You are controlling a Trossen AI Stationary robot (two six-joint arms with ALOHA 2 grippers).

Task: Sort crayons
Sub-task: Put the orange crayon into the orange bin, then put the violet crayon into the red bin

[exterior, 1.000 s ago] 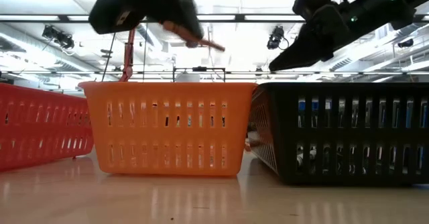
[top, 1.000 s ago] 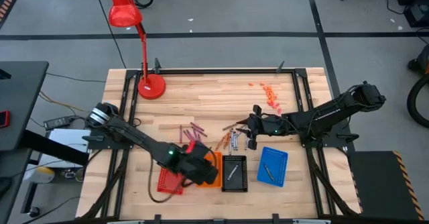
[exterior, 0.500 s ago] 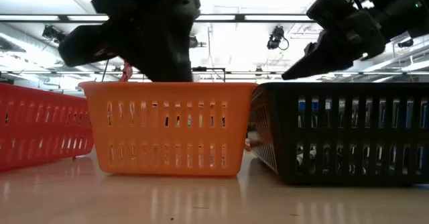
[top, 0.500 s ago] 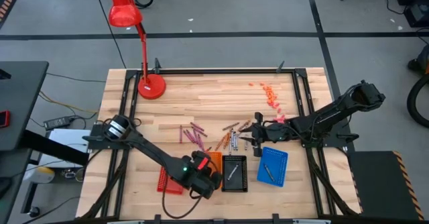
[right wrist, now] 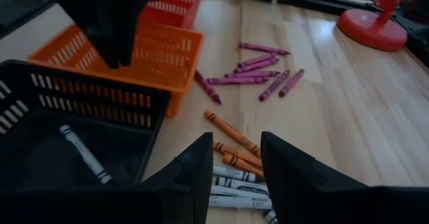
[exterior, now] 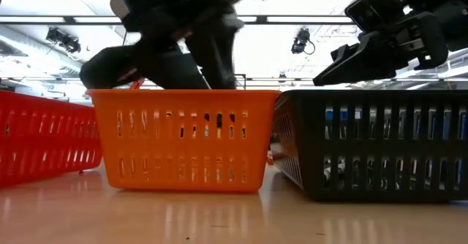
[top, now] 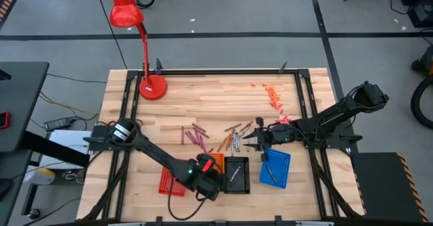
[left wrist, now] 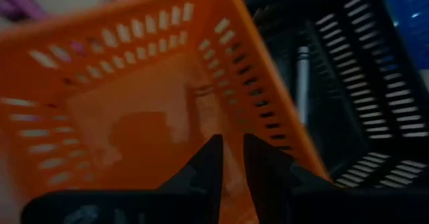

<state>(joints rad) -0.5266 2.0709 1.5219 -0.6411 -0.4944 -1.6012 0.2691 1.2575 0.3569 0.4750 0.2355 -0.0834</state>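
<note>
L gripper (left wrist: 231, 158) sits down inside the orange tray (left wrist: 134, 110), fingers a narrow gap apart w/ nothing between them. R gripper (right wrist: 234, 158) hangs open and empty over the crayons (right wrist: 251, 73) loose on the counter (right wrist: 348, 117), next to the black tray (right wrist: 40, 127) holding one white crayon (right wrist: 84, 154).

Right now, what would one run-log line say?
left claw: over orange tray, empty | right claw: open above loose crayons | black tray: one crayon
</note>
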